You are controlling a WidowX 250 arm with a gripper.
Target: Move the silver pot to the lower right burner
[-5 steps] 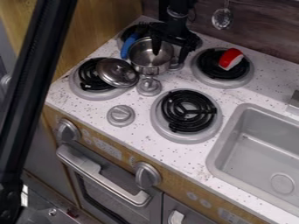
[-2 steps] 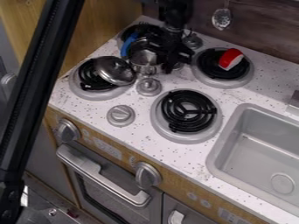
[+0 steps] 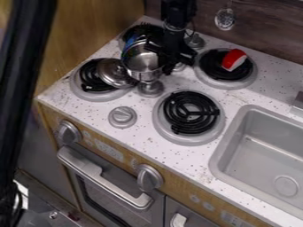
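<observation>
My black arm (image 3: 177,11) comes in from twelve o'clock, just right of the middle, its wrist (image 3: 174,33) nearly upright. Below it my gripper (image 3: 168,58) hangs toward six o'clock, fingers closed in a grip.

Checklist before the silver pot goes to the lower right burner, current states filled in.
1. Gripper at pot's right side: ok
2. Grip firm enough to carry: cannot tell
3. Pot bottom above the knob with clearance: cannot tell, they overlap in view
4. Lid not touching pot: cannot tell, same reason
5. Target burner in view: ok
6. Pot over target: not ok, up and left of it
</observation>
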